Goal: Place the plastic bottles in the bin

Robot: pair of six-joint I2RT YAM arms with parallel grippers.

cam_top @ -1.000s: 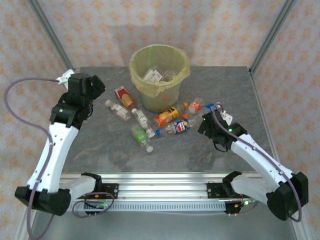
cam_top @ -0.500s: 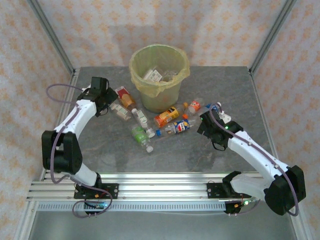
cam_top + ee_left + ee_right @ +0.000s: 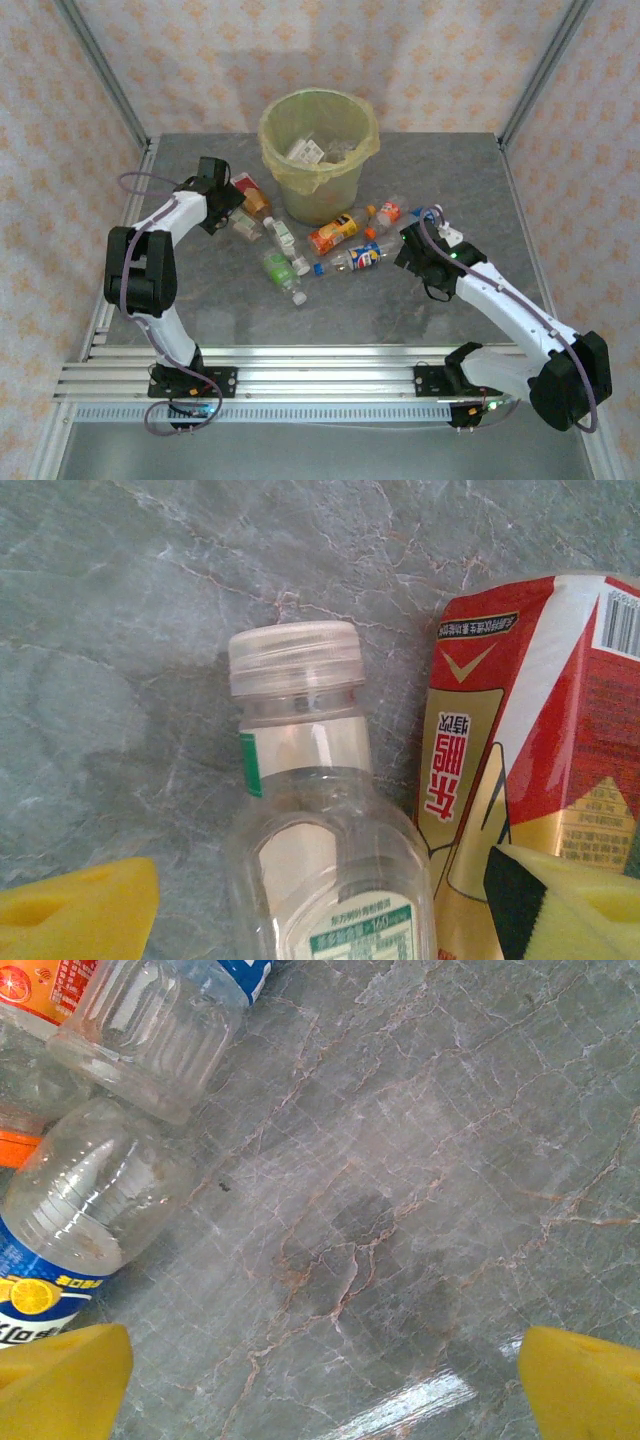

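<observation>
Top external view:
- Round tapered bin with a yellow-green bag liner point(image 3: 318, 150) stands at the far middle of the grey veined table top point(image 3: 450, 170).
- A few plastic bottles already lie inside the bin point(image 3: 308, 150). They are hard to make out through the bag.
- The rest are strewn at the bin's near foot, all lying down. These include an orange bottle point(image 3: 335, 232), a green-labelled bottle point(image 3: 278, 268) and a blue-labelled clear bottle point(image 3: 360, 257).
- Left gripper point(image 3: 230, 203) is low, just left of the bin's foot. Right gripper point(image 3: 406, 246) is near-right of the bin, beside the blue-labelled clear bottle. From up here I cannot tell how either pair of jaws stands.

Left wrist view:
- This view settles the left jaws, which are spread. The yellow foam pads point(image 3: 75, 915) sit at the lower corners, cut off by the frame.
- A clear bottle with a whitish translucent cap point(image 3: 320, 810) lies between them, not pinched.
- A red-and-gold drink carton point(image 3: 530, 750) touches it on the bin side. The far pad overlaps this carton.
- Both run out of frame at the bottom.

Right wrist view:
- Right jaws are spread wide, yellow pads point(image 3: 60, 1380) at the bottom corners, with bare table top between them.
- The blue-labelled clear bottle's label lies just beside one pad. Whether they touch is unclear.
- A ribbed clear bottle point(image 3: 150, 1040) rests against it and is cropped at the top.
</observation>
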